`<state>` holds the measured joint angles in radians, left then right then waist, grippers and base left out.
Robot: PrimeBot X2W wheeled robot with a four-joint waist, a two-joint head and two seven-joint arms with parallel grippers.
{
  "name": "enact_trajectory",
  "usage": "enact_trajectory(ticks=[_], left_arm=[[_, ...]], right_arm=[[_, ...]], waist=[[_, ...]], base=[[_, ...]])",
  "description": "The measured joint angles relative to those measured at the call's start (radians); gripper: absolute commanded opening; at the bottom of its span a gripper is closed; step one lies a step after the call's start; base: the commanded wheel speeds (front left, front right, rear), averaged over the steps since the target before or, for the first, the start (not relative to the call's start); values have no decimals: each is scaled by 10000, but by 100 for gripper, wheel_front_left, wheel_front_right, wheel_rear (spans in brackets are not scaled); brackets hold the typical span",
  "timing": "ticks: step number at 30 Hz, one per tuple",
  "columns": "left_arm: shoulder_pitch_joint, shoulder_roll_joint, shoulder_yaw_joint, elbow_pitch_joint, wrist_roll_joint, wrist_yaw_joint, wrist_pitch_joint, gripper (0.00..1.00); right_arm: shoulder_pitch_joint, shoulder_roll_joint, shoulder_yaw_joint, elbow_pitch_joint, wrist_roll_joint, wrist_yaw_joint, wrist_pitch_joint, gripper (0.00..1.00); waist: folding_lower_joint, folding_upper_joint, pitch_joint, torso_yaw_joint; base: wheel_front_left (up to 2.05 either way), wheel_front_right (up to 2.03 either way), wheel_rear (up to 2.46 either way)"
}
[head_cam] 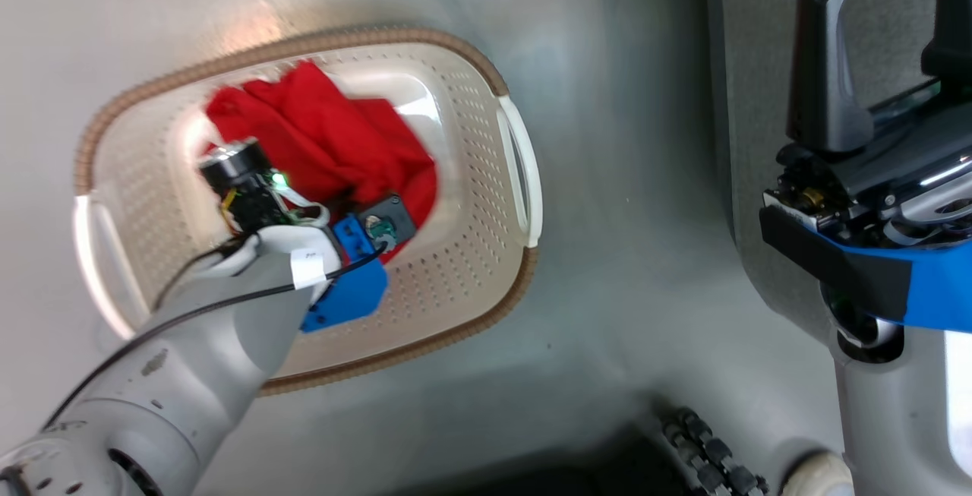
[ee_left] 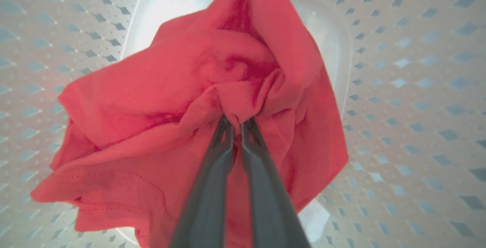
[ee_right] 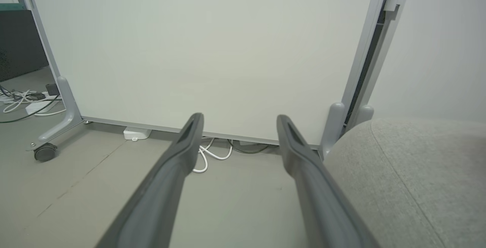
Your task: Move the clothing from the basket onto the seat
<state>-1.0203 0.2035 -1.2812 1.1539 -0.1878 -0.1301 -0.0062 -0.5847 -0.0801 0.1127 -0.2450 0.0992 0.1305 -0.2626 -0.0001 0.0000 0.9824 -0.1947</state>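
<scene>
Left wrist view gives you the grip itself, where the head view has the wrist in front of the fingertips. The left gripper (ee_left: 237,120) is almost closed, pinching a fold of the plain red garment (ee_left: 182,88). The crumpled cloth has no clear long axis and sits inside the basket (head_cam: 486,63). Head view gives you the basket's lie on the floor (head_cam: 623,268), long axis across the picture, right end slightly higher, a handle at each end. Right wrist view shows you the right gripper (ee_right: 238,120) spread wide, empty, with the seat (ee_right: 417,172) on its right.
</scene>
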Motion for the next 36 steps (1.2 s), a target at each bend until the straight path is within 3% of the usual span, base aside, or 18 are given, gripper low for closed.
enact_trajectory(ticks=[8,20,23,27,36], left_arm=[[413,-316,-2,-339,-1216,0,-1287,0],[1203,-397,288,-928,-3488,0,-2525,0],[1329,-201,867,-1659,-3639,8,-2543,0],[1890,178,1948,-3070,-3591,330,-2554,0],[3416,740,4215,-6011,-2886,815,-2554,0]], right_arm=[[574,-105,-355,485,79,2,0,100],[2178,-378,-1041,1344,196,0,0,100],[2607,-420,-1183,1488,242,0,0,100],[3142,-439,-1285,1689,276,2,0,100],[4114,-422,-1383,2021,431,0,0,100]], waist=[[0,0,-1373,359],[-1,1,-4411,907],[-2,1,-5192,1058],[-3,1,-6179,1254],[-2,1,-8082,1594]], base=[[0,0,0],[0,0,0],[0,0,0],[0,0,0],[0,0,0]])
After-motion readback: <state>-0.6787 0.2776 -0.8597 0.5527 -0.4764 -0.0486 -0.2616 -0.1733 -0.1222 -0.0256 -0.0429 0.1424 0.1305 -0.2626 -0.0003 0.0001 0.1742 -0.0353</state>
